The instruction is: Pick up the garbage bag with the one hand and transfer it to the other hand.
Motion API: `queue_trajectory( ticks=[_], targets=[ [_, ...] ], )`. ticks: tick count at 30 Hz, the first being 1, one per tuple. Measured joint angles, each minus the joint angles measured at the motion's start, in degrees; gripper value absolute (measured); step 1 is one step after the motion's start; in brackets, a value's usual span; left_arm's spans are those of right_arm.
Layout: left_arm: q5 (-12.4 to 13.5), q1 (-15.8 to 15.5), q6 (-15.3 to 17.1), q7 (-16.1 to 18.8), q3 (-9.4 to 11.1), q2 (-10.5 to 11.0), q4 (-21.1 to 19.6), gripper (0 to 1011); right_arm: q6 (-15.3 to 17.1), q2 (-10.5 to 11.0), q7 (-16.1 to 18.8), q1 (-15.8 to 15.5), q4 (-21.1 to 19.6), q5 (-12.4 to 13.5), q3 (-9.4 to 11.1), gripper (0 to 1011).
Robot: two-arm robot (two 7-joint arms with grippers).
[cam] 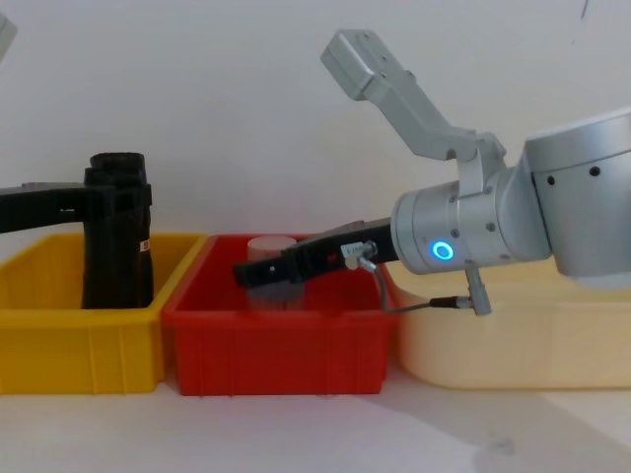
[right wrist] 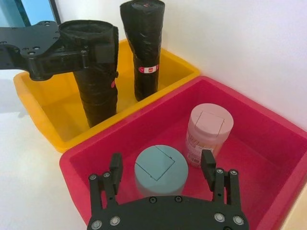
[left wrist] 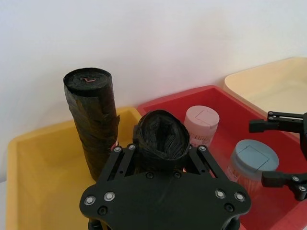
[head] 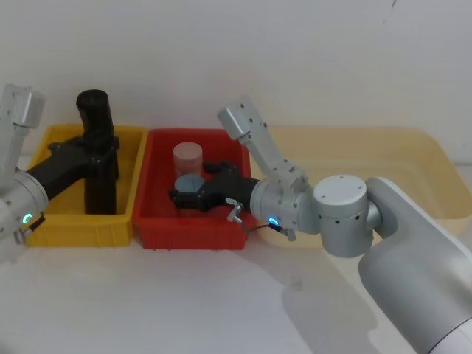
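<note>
The garbage bag [head: 96, 114] stood upright, its long axis vertical, in the yellow bin [head: 66, 221]. The left claw [head: 103, 151] pinched its upper half, with the arm reaching in level from the left. A second, labelled black roll [right wrist: 144, 43] stood beside it. The right claw [right wrist: 161, 157] hung spread over the red bin [head: 192, 232], close to two jars: one blue-lidded jar [right wrist: 160, 175] and one pink jar [right wrist: 209, 127].

Chest cam: the wall of the yellow bin [cam: 79, 335] hides the bottom end of the garbage bag [cam: 113, 266]. On the left wrist cam, the body of the left end effector [left wrist: 160, 149] covers the bag's lower half. Tag print on the labelled roll [right wrist: 144, 38] is too tiny to read.
</note>
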Motion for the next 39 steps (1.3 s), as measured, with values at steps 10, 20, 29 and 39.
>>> queue_trajectory(
  ticks=[10,20,29,39],
  targets=[
    [0.0,0.0,0.0,0.0,0.0,0.0,0.0,351,0.1,-0.1,0.8,0.2,0.9,-0.3,0.3,1001],
    [0.0,0.0,0.0,0.0,0.0,0.0,0.0,351,0.2,-0.3,1.2,0.3,1.4,-0.5,0.5,1001],
    [0.0,0.0,0.0,0.0,0.0,0.0,0.0,351,0.1,-0.5,1.3,-0.1,1.4,-0.6,1.0,1001],
    [0.0,0.0,0.0,0.0,0.0,0.0,0.0,351,-0.1,-0.6,1.3,-0.4,1.2,-0.6,1.3,1001]
  ],
)
